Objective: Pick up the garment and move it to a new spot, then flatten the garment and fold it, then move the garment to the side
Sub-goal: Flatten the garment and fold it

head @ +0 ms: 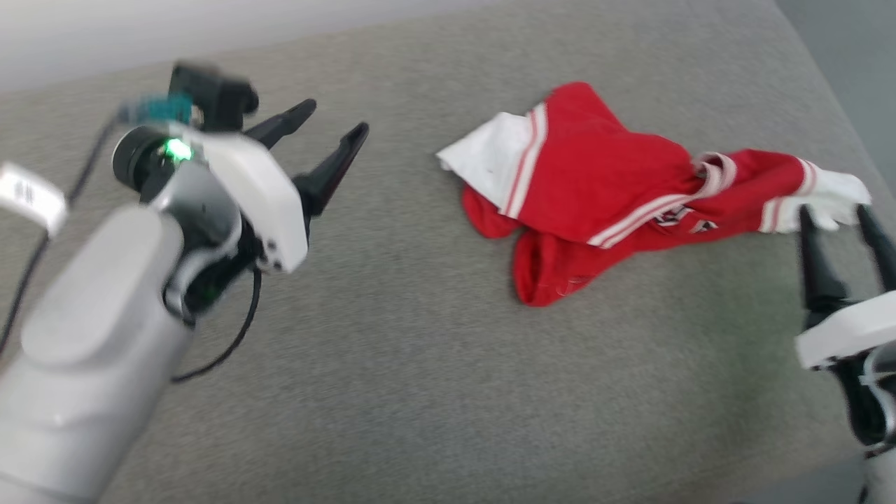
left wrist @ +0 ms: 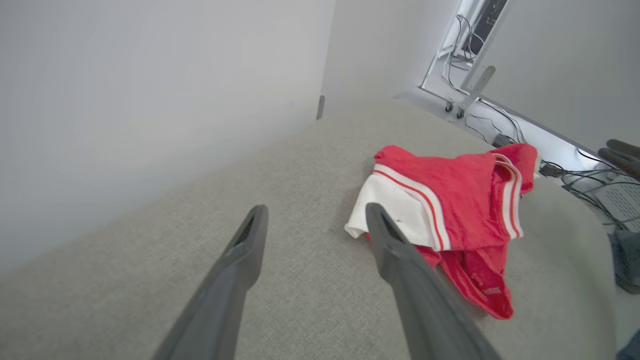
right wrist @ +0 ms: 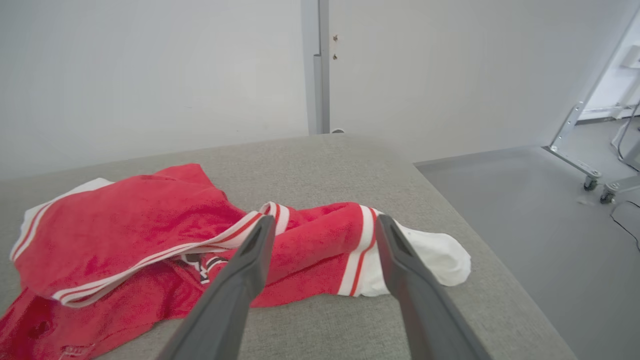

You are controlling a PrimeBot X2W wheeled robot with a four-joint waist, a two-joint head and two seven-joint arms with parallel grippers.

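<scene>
The garment (head: 595, 189) lies bunched far right on the bench (head: 420, 350), its white sleeve end (head: 833, 192) just beyond the right gripper (head: 840, 217), spread seemingly to take it, while the left gripper (head: 334, 117) hovers well left, likewise spread.

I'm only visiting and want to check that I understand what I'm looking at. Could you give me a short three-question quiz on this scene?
1. True or false: the red jersey lies neatly folded on the grey padded surface.
2. Which part of the jersey lies nearest the right gripper? A) a white sleeve end B) the numerals C) a red hem
3. Does the left gripper or the right one hold the jersey?

Key: 1. False; it lies crumpled. 2. A. 3. Neither; both are open, and the left one stands well apart from the cloth.
</scene>
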